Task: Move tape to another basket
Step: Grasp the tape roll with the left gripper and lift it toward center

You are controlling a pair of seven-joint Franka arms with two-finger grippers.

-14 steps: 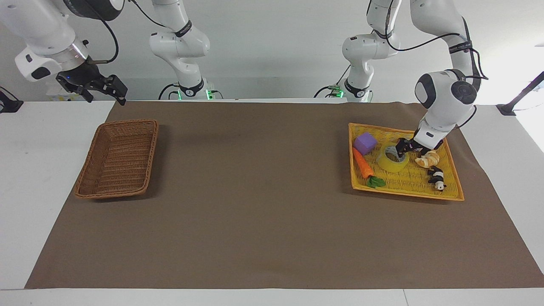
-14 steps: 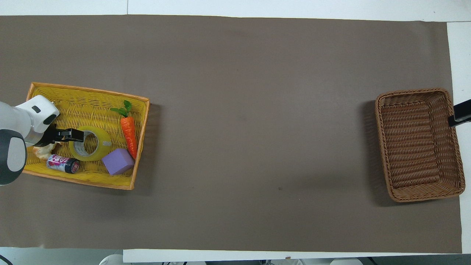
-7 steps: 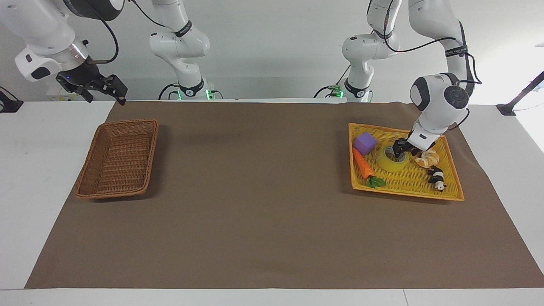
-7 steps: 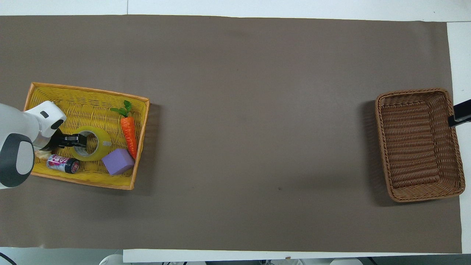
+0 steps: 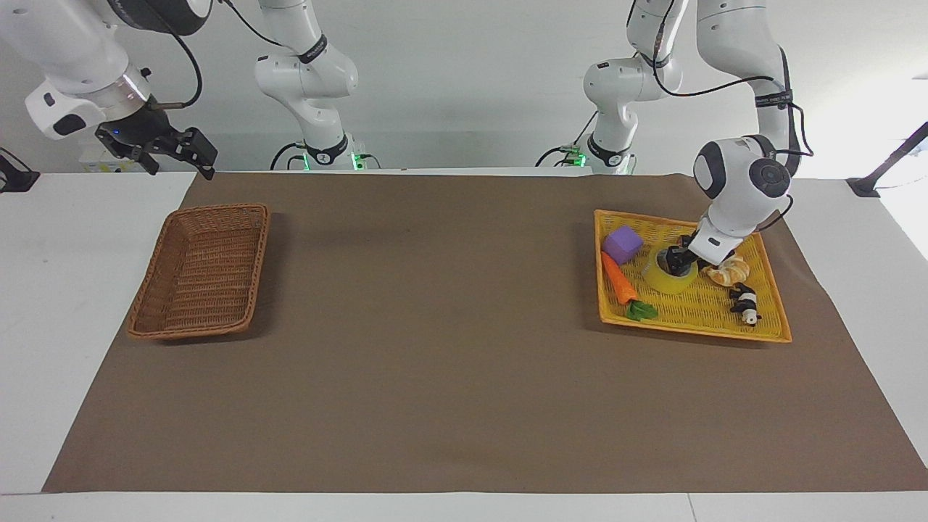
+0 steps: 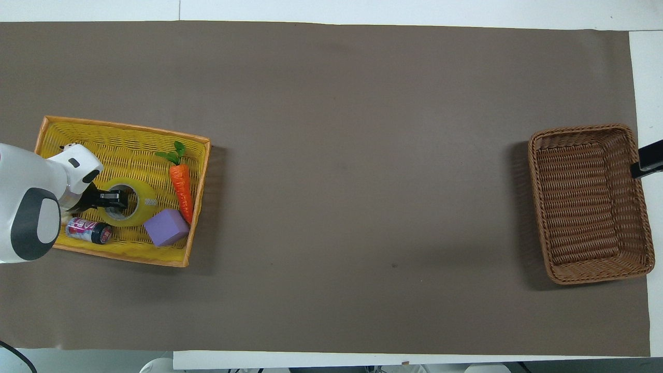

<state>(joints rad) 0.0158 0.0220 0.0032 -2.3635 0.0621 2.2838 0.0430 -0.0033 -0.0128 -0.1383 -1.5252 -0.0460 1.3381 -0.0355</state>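
Observation:
The tape (image 5: pixel 661 283) (image 6: pixel 146 203), a yellow roll with a pale core, lies flat in the yellow basket (image 5: pixel 689 330) (image 6: pixel 124 132) at the left arm's end of the table. My left gripper (image 5: pixel 678 262) (image 6: pixel 118 199) reaches down into that basket and sits at the roll's hole and the part of its rim closest to the arm. The tape rests on the basket floor. The brown wicker basket (image 5: pixel 257 261) (image 6: pixel 538 197) stands at the right arm's end with nothing in it. My right gripper (image 5: pixel 194 154) (image 6: pixel 647 163) waits, open, in the air by that basket's edge.
In the yellow basket around the tape lie a toy carrot (image 5: pixel 620 279) (image 6: pixel 181 184), a purple cube (image 5: pixel 623 243) (image 6: pixel 166 228), a croissant (image 5: pixel 728 272), a small panda figure (image 5: pixel 745 303) and a can (image 6: pixel 88 230). A brown mat (image 5: pixel 435 326) covers the table between the baskets.
My left gripper has come down a little to the tape and has been narrowing. The tape has stayed in place. The right arm has not moved.

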